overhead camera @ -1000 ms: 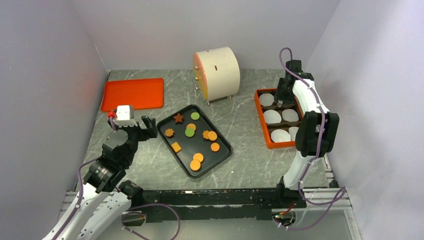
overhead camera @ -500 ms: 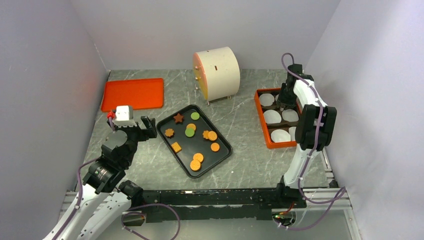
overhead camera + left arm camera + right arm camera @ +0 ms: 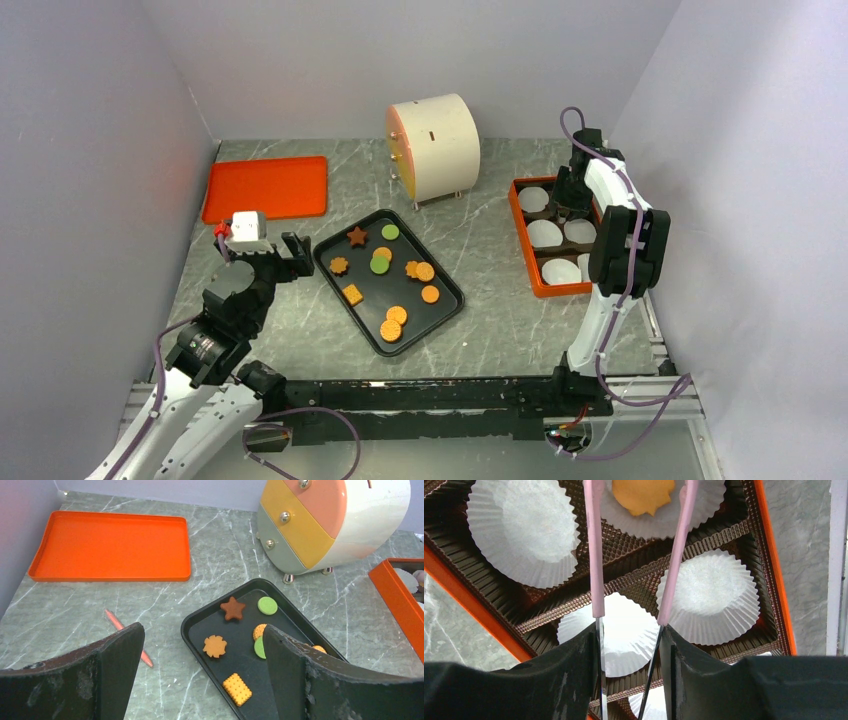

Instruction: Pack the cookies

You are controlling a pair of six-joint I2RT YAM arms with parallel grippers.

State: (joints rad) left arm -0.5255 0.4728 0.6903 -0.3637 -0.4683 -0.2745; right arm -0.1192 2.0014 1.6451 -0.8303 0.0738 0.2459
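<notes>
Step in hand: placing. Right fingers (image 3: 628, 630) clamp pink tweezers (image 3: 594, 555), tips apart. Orange cookie (image 3: 644, 495) lies in paper liner (image 3: 719, 500) of orange box (image 3: 474, 595). Left fingers (image 3: 200, 635) wide open, empty. Next, I judge: fetch from other cookies (image 3: 391, 330) on black tray (image 3: 440, 320).

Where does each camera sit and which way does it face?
Top external: above and behind the bases, looking down; both arms show.
Left wrist: on the left arm, facing forward over the black tray; open fingers show.
Right wrist: on the right arm, looking down into the orange box; fingers holding pink tongs show.
Shared: top and left wrist both see the black tray.
</notes>
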